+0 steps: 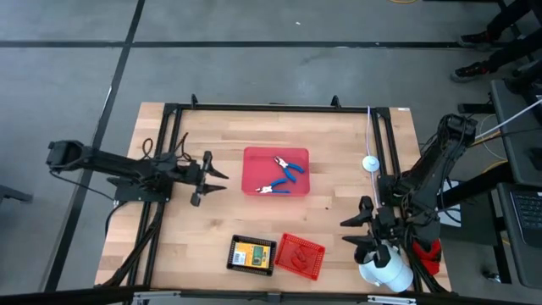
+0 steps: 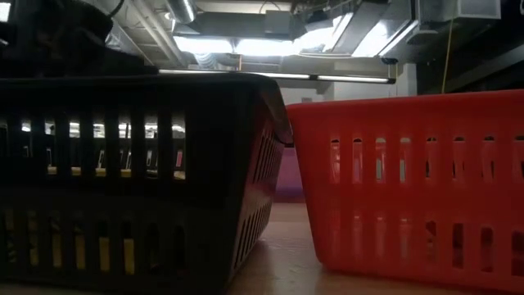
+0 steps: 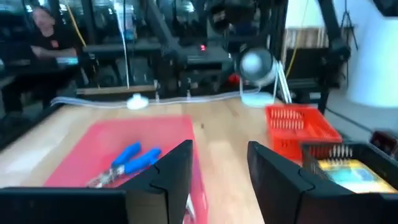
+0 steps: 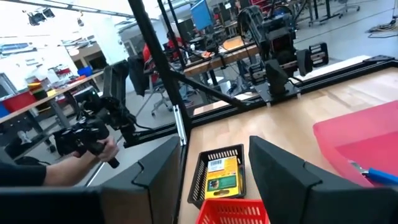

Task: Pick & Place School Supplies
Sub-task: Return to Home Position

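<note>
On the wooden table [image 1: 339, 144], seen from above, the red tray [image 1: 254, 157] sits mid-table with both plier-like tools inside. One blue-handled tool [image 1: 291, 169] and the other blue-handled tool [image 1: 276, 188] lie apart, the second closer to the front edge. The left gripper [image 1: 222, 180] hovers just left of that tray, fingers spread and empty. The right gripper [image 1: 345, 231] hangs well to the right near the front corner, likewise spread with nothing between its fingers.

At the front edge the black tray [image 1: 233, 254] holds a yellow-and-green card box [image 1: 251, 254]. The red mesh basket [image 1: 315, 263] stands just beside it (its contents cannot be told from its red floor).

The low view gives little of this, because the black tray [image 2: 123, 164] and the basket [image 2: 409, 180] fill it and block the table behind. Only the right wrist view shows a person's hand [image 4: 93, 149] gripping a dark device beyond the table.
</note>
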